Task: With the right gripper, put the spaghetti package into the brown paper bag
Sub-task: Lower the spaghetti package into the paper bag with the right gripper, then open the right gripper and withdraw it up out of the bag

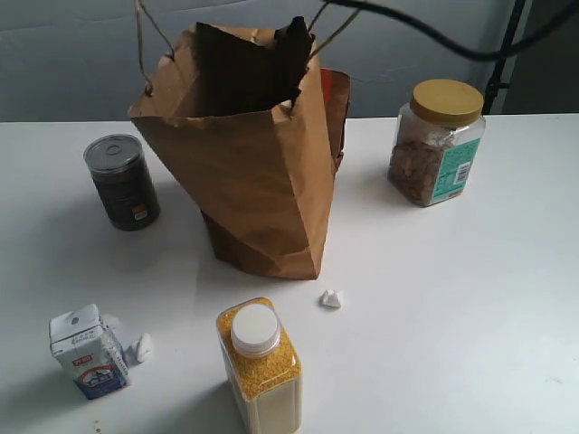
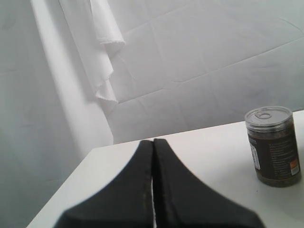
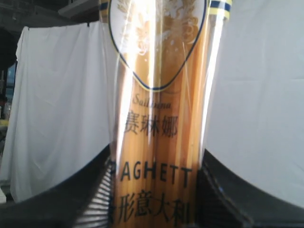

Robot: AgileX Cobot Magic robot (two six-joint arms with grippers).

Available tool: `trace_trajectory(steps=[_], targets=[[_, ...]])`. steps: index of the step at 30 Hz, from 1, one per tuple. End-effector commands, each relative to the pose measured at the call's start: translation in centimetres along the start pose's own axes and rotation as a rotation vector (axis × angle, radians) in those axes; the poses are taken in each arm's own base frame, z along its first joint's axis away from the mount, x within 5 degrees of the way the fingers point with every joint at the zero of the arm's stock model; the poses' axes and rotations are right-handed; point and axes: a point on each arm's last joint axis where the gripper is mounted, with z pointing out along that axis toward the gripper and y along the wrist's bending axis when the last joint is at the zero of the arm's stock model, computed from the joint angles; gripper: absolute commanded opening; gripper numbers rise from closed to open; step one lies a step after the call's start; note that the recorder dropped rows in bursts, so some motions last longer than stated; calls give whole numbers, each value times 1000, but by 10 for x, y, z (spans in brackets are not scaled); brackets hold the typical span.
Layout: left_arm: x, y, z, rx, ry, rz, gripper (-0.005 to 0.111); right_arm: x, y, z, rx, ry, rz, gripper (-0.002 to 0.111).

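Spaghetti package (image 3: 159,118) in right pincer (image 3: 156,192); brown paper bag (image 1: 262,181) open-mouthed, rim crumpled.

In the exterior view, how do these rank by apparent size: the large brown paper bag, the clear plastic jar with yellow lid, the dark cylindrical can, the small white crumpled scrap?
1. brown paper bag
2. clear jar with yellow lid
3. dark can
4. white scrap

Soft, even light fills the exterior view; the white surface (image 1: 470,298) is bright, shadows are faint, and the mouth of the bag (image 1: 262,172) is dark. In the left wrist view the hand (image 2: 153,147) is a blurred black mass, the can (image 2: 274,145) sharper. Glare streaks the backlit package (image 3: 159,118), its print soft.
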Motion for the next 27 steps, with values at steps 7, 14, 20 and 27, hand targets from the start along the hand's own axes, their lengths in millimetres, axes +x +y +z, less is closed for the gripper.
trace_trajectory(steps=[7,14,20,27], targets=[[1,0,0,-2,-4,-8,0,72,-32,4,60,171,-33,0],[1,0,0,-2,-4,-8,0,125,-50,-5,99,274,16,0],[1,0,0,-2,-4,-8,0,147,-60,-16,129,327,54,0],[1,0,0,-2,-4,-8,0,171,-63,-31,165,363,139,24]])
